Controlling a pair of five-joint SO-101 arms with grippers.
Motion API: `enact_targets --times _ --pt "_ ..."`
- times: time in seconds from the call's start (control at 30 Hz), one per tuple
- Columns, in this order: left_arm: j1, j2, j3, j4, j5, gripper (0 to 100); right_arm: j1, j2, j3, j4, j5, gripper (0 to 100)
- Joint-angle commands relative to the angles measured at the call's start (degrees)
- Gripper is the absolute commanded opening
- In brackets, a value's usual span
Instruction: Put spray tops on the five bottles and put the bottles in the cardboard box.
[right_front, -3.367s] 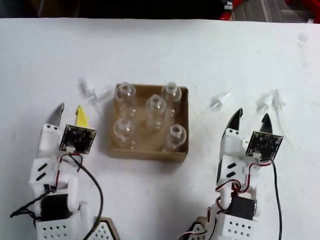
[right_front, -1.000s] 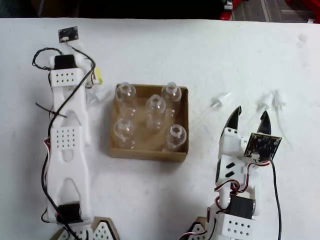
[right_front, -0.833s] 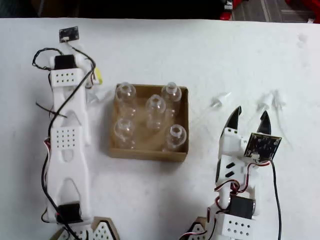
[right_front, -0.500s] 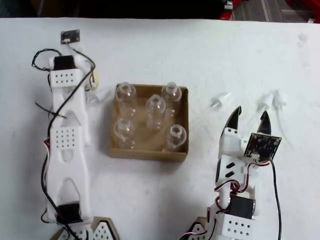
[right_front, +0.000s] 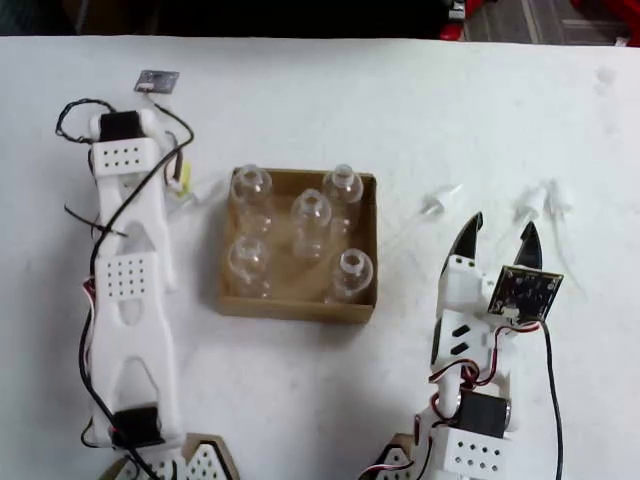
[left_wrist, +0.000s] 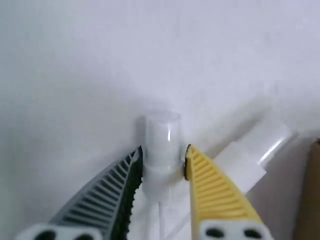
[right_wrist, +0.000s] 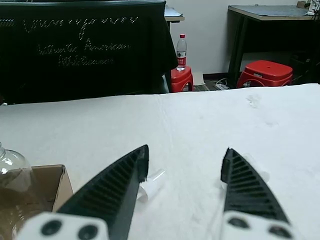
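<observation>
Upper left, beside the box (right_front: 372, 250), our left tool (left_wrist: 162, 161) pinches a top (left_wrist: 161, 134) on the tabletop (right_front: 400, 100); our right tool (right_front: 501, 235) rests spread, lower right. Five bottles (right_front: 311, 212) stand topless in the box. Next, we judge: lift, seat it on a neck.

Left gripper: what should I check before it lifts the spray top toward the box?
1. Grip: ok, left gripper pinches spray top on both sides.
2. Neighbour clear: cannot tell, second spray top lies right beside the yellow finger.
3. Snag: cannot tell, the top's tube runs back between the fingers.
4. Targets: ok, five bottles upright in box, necks open.
5. Path: ok, right gripper open, on the box's other side.
</observation>
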Motion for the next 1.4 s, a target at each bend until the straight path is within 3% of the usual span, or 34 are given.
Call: enact_targets --times 0.0,0.07,0.33,0.57,0.83,1.07,1.23,1.37 --pt "-2.9 -7.1 -2.2 0.7 -3.6 21 -0.7 -0.3 0.4 -1.4 0.3 21.1" --pt "-2.5 -9.3 -2.2 0.6 -5.0 25 -0.7 -0.3 0.4 -1.4 0.3 21.1" --pt "2.6 -11.3 3.8 -2.0 -9.5 23 -0.6 -0.3 0.4 -1.4 0.3 21.1" --pt "-2.0 -11.5 7.1 -5.9 -8.9 23 -0.6 -0.3 0.4 -1.2 0.3 21.1" --pt "-3.3 -12.8 1.2 -5.6 -9.4 23 -0.7 -0.3 0.4 -1.2 0.3 21.1" --pt "-3.6 -12.8 14.0 -14.9 -9.0 23 -0.7 -0.3 0.4 -1.1 0.3 21.1" --pt "-4.1 -12.8 17.2 -15.6 -9.1 23 -0.7 -0.3 0.4 -1.0 0.3 21.1" --pt "-4.2 -12.8 17.4 -15.3 -9.3 14 -0.7 -0.3 0.4 -1.0 0.3 21.1"
